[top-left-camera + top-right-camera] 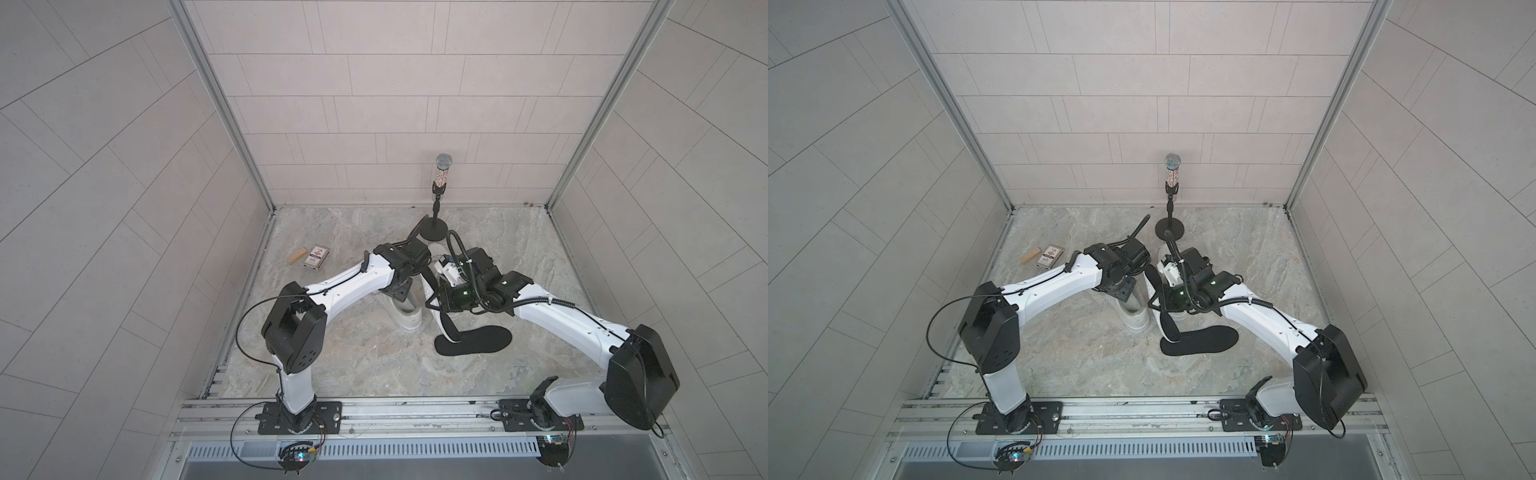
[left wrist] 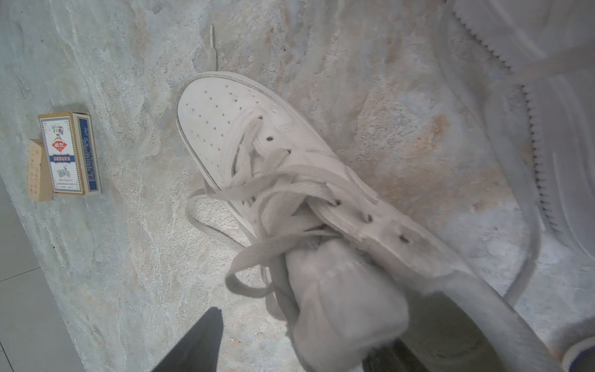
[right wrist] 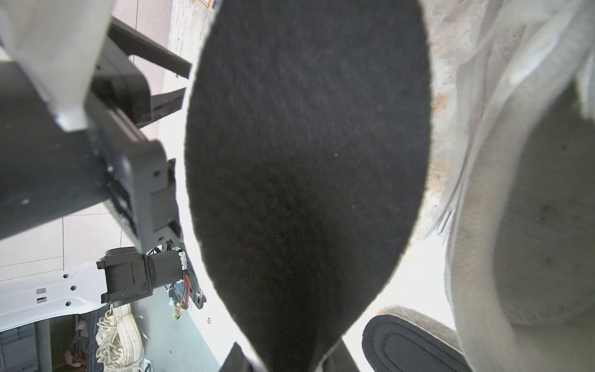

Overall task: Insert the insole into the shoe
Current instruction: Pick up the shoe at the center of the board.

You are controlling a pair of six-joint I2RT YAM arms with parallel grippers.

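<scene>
A white lace-up shoe (image 1: 409, 319) (image 1: 1136, 318) stands upright mid-table. My left gripper (image 1: 400, 291) (image 2: 297, 357) hovers over its opening, jaws open, with the padded tongue (image 2: 341, 306) lying loose between the fingers (image 2: 199, 344). My right gripper (image 3: 289, 364) is shut on the middle of a black insole (image 3: 306, 161). That insole (image 1: 428, 277) (image 1: 1152, 275) hangs between the two wrists, just right of the shoe. In both top views the right gripper's fingers show across the insole.
A second white shoe (image 2: 531, 96) (image 3: 531, 225) stands upright beside the first. Another black insole (image 1: 473, 340) lies flat in front of it. At the back stands a microphone (image 1: 440, 174). A card box (image 1: 316, 256) and a wooden block (image 1: 297, 254) sit far left.
</scene>
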